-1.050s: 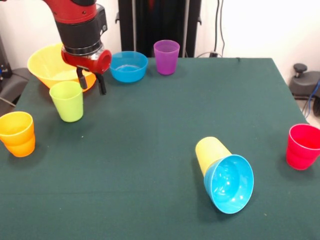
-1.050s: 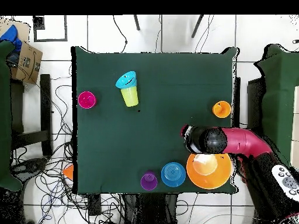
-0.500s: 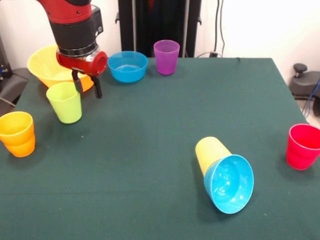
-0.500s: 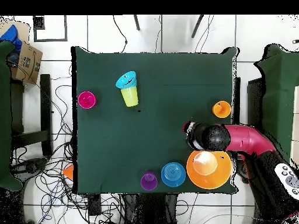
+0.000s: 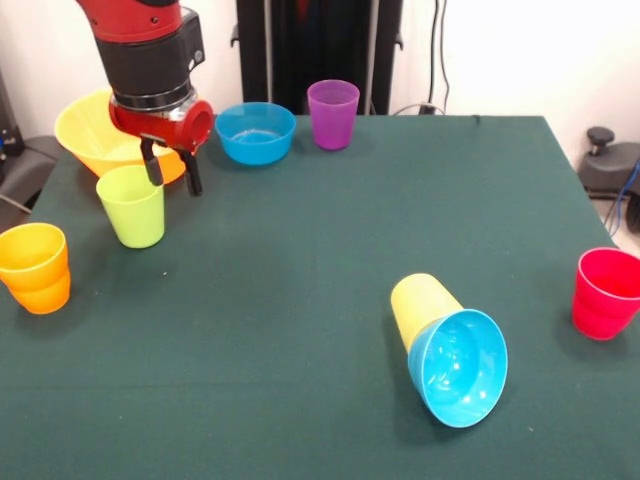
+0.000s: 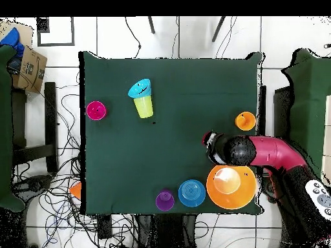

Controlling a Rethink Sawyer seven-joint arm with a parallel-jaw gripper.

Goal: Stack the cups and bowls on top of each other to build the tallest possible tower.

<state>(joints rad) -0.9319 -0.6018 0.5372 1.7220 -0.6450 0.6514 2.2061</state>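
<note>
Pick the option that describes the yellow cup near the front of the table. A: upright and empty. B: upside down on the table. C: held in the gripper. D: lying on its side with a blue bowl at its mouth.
D: the yellow cup lies tipped over on the green table, with a small blue bowl at its mouth, far from the gripper.

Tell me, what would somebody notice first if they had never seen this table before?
Probably the yellow cup lying tipped over on its side near the front of the green table, with a blue bowl stuck at its mouth. Next, the big red and black arm with its gripper hanging open just above the lime green cup, beside the large yellow-orange bowl at the far corner.
</note>
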